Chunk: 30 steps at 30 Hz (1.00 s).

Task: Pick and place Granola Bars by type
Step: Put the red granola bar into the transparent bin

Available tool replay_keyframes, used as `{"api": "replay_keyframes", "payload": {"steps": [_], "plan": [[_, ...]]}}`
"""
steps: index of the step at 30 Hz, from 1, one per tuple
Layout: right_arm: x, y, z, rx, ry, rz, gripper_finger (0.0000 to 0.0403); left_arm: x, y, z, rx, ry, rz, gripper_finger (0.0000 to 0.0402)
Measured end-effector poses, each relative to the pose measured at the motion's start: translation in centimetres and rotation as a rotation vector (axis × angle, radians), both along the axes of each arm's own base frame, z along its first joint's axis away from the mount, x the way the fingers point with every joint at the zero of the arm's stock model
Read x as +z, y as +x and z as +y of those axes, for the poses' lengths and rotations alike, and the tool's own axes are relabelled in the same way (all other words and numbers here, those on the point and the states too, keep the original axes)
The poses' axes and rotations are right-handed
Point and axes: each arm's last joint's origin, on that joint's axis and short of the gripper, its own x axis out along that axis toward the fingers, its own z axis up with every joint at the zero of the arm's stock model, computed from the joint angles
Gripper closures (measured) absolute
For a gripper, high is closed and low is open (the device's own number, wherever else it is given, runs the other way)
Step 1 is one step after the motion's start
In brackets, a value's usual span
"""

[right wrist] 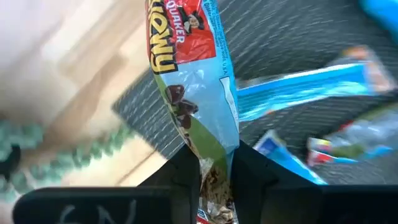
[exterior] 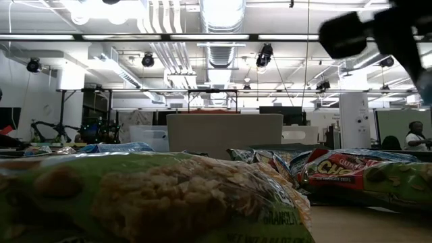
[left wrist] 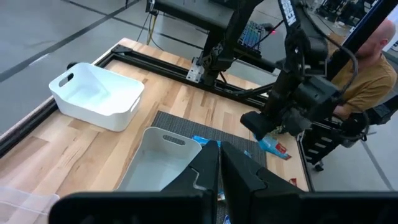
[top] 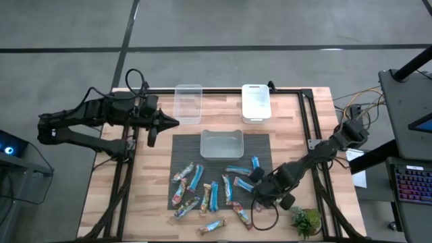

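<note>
3 tubs point(top: 222, 143), dark mat point(top: 185, 152), small plant point(top: 307, 220).

Three rectangular plastic tubs are sitting on the desk: one clear tub point(top: 188, 102), one white tub point(top: 256, 101) and one frosted tub point(top: 221, 143). Roughly a dozen slim wrapped granola bars point(top: 195, 177) are lying scattered beside the right pincer point(top: 260, 197); an exact count cannot be made. One small green plant point(top: 306, 220) is standing nearby.
</note>
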Motion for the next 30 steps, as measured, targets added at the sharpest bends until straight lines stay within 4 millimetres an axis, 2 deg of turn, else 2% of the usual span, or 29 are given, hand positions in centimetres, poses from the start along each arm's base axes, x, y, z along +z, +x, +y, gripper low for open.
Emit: {"api": "replay_keyframes", "payload": {"steps": [9,15,20,25,30], "plan": [[4.1,2.0,-4.1,-0.371,0.041,-0.142,0.0347,0.5,-1.6,-0.1,-0.024,0.085,-0.031,0.0401],[7.7,4.5,-8.2,-0.610,0.127,-0.255,0.0347,0.0,-3.4,-0.1,-0.025,0.120,-0.009,0.0401],[10.8,6.2,-11.8,-0.741,0.199,-0.397,0.0347,-0.6,-4.9,0.0,0.041,0.177,-0.110,0.0401],[13.0,7.3,-15.9,-0.857,0.248,-0.553,0.0347,-2.7,-6.3,0.1,0.105,0.246,-0.139,0.0401],[13.3,7.7,-19.4,-0.948,0.313,-0.597,0.0347,-5.3,-7.4,0.1,0.127,0.229,-0.186,0.0401]]}}
